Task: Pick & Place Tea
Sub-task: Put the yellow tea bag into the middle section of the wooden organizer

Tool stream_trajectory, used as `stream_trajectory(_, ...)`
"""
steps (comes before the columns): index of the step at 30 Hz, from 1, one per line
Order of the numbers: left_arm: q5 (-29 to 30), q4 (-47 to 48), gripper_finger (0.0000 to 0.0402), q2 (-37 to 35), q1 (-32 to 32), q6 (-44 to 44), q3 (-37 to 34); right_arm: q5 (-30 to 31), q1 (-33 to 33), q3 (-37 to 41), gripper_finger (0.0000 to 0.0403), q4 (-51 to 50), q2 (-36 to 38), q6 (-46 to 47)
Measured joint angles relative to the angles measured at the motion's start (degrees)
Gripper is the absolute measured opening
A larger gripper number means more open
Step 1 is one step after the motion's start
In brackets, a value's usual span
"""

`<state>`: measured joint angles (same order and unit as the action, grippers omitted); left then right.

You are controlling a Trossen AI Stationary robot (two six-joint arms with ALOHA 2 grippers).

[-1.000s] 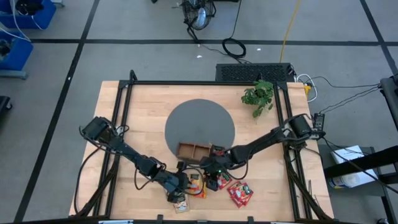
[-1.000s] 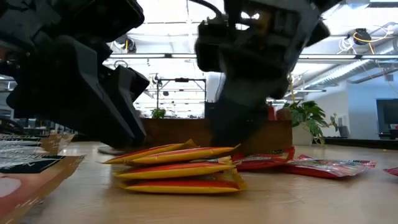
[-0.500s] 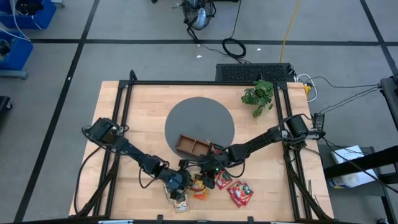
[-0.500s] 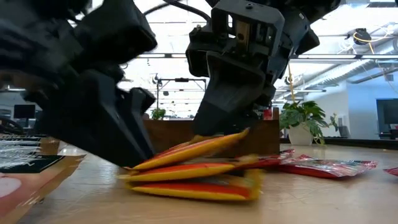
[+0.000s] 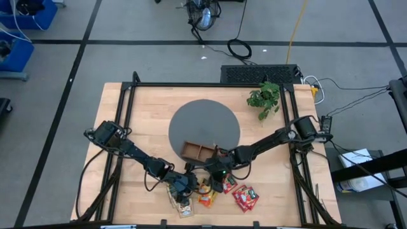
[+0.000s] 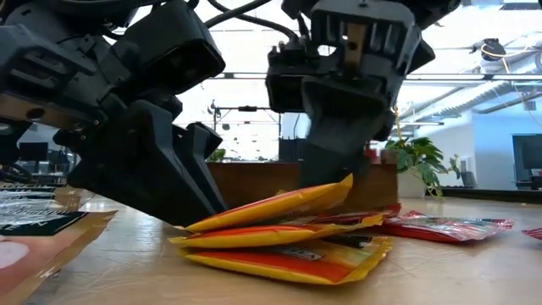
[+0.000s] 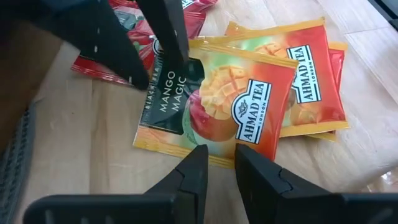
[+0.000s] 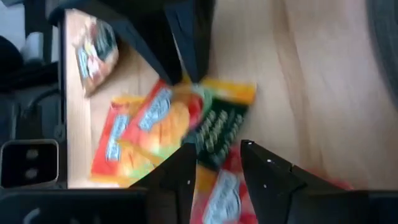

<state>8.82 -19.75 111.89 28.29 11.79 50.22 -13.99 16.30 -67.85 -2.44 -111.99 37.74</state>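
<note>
While both arms crowd the bench's (image 5: 146, 114) near edge, the orange-yellow sachets (image 6: 279, 233) lie stacked there, just in front of the wooden tray (image 5: 198, 152), red sachets (image 5: 245, 198) beside them. Right pincer (image 6: 334, 182) sits on the top sachet's (image 7: 217, 106) raised end; pinching or not, cannot tell. Left pincer (image 7: 217, 171) has fingers spread a little at the same sachet's opposite edge, low to the bench.

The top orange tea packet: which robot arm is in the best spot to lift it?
Probably the right. Its fingers are on the raised edge of the top orange sachet, while the left fingers sit nearly shut at its other edge.
</note>
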Motion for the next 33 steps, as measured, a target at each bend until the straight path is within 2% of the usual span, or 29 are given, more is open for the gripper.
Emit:
stream_trajectory(4,0.1,0.0,0.0088,0.0,0.0,-0.1,0.0,0.3,-0.7,0.0,0.0117,-4.4,4.1,-0.1)
stream_trajectory(11,0.2,0.0,0.0088,0.0,0.0,-0.6,0.0,1.9,0.0,-0.1,0.0116,-5.3,8.8,1.3)
stream_trajectory(18,0.2,-0.4,0.0088,0.0,0.0,-0.8,-0.1,2.2,4.3,-0.2,0.0116,-9.1,7.0,10.7)
stream_trajectory(21,0.2,-0.7,0.0088,0.1,0.0,-0.8,-0.1,6.2,5.7,-0.2,0.0116,-9.0,6.2,13.8)
stream_trajectory(33,0.2,-1.7,0.0088,0.1,-0.1,-2.6,-0.1,12.1,6.7,-0.1,0.0116,-7.9,5.7,17.5)
